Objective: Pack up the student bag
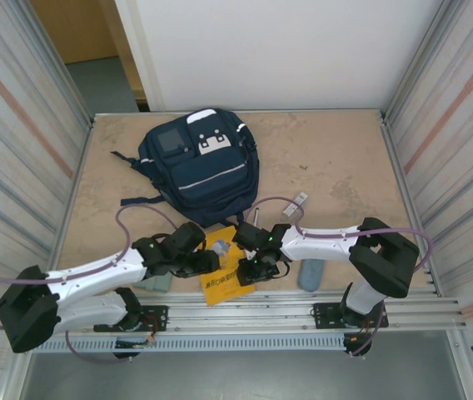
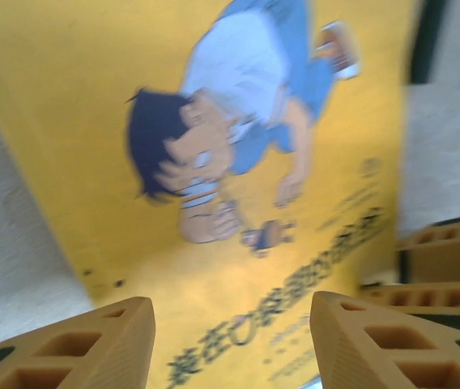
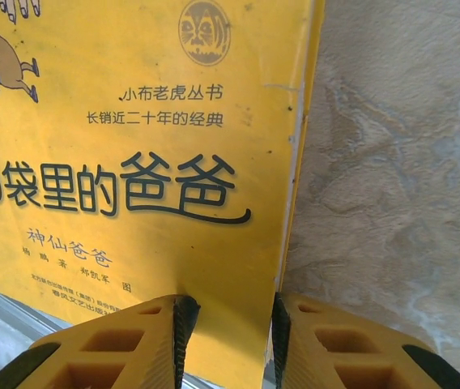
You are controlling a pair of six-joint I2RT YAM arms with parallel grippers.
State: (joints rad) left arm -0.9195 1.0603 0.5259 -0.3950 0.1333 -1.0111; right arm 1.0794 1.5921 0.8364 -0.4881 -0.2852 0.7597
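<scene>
Title (image 3: 117,188) on book (image 3: 76,89) under released right claw (image 3: 232,312); cartoon boy (image 2: 222,130) under released left claw (image 2: 232,306).

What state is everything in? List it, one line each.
student bag: lying on the table, front pockets up.
yellow book: closed, flat, cover up.
left pincer: open above the book.
right pincer: open, astride the book's edge.
pencil case: lying flat on the table.

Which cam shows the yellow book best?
Right wrist: the yellow book is sharp, with its title legible and its edge visible. Left wrist shows its cartoon boy, blurred. Top external shows it small and partly covered.
</scene>
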